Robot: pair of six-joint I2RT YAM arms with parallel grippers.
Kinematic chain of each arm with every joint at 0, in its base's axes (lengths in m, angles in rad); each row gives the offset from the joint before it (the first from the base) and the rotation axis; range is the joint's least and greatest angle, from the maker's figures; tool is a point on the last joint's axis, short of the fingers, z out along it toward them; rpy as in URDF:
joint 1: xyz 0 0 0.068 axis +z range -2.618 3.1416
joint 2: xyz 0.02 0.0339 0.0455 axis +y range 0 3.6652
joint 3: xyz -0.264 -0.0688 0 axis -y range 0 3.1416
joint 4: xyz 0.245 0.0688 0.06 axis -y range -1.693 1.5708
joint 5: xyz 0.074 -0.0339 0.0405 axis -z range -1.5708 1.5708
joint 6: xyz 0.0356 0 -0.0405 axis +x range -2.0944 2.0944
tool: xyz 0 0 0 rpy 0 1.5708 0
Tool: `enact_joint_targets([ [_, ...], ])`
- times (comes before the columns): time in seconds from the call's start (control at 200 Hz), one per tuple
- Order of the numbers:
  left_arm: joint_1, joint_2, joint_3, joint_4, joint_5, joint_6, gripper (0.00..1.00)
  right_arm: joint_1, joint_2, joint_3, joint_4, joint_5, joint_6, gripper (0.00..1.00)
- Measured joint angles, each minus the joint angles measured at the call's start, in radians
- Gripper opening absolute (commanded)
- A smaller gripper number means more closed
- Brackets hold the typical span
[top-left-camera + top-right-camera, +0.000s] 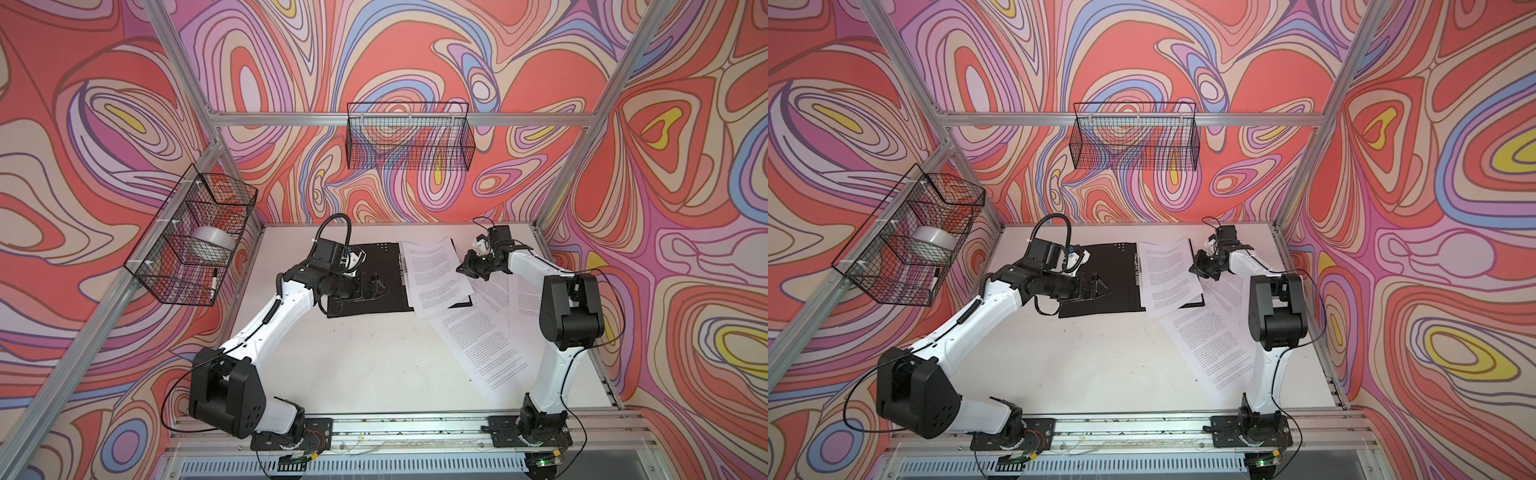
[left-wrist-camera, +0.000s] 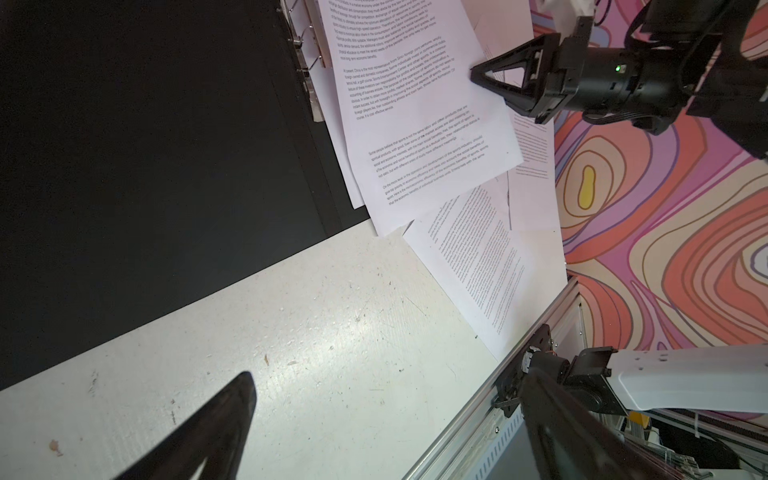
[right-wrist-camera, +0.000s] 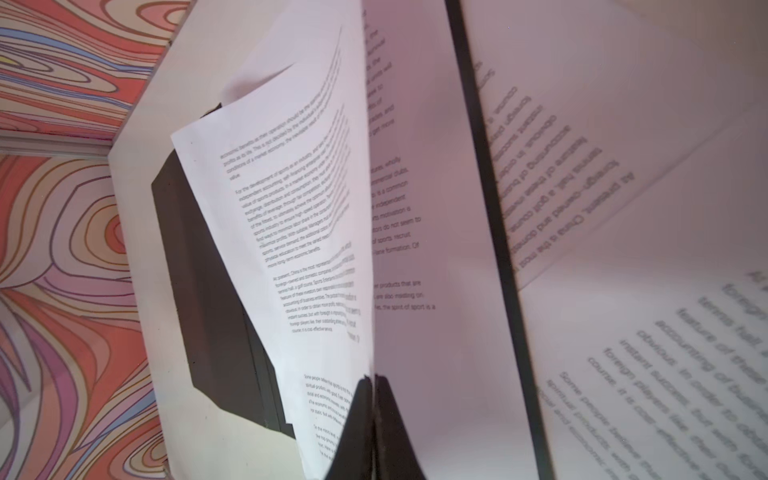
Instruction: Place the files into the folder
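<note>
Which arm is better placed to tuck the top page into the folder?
Right. The right gripper is shut on the top sheet over the folder; the left gripper hangs open, empty.

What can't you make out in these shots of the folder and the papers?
- The folder, right face: mostly covered by the files in both top views.
- Wording on the files: too small in top views, blurred near the lens in the right wrist view.
- Sheets pinched by the right gripper: number unclear, edges overlap in the right wrist view.
</note>
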Motion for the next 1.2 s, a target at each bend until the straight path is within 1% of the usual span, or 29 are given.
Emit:
enact_joint_targets([
  [0.185, 0.000, 0.000, -0.007, 0.022, 0.025, -0.006, 1.00, 0.000, 0.007, 0.079, 0.007, 0.029, -0.007, 0.00],
  [0.551, 0.000, 0.000, -0.019, 0.043, 0.062, -0.019, 1.00, 0.000, 0.042, 0.085, 0.013, 0.019, -0.011, 0.00],
  [1.202, 0.000, 0.000, -0.025, 0.051, 0.086, -0.033, 1.00, 0.013, 0.063, 0.111, -0.031, -0.018, -0.099, 0.00],
])
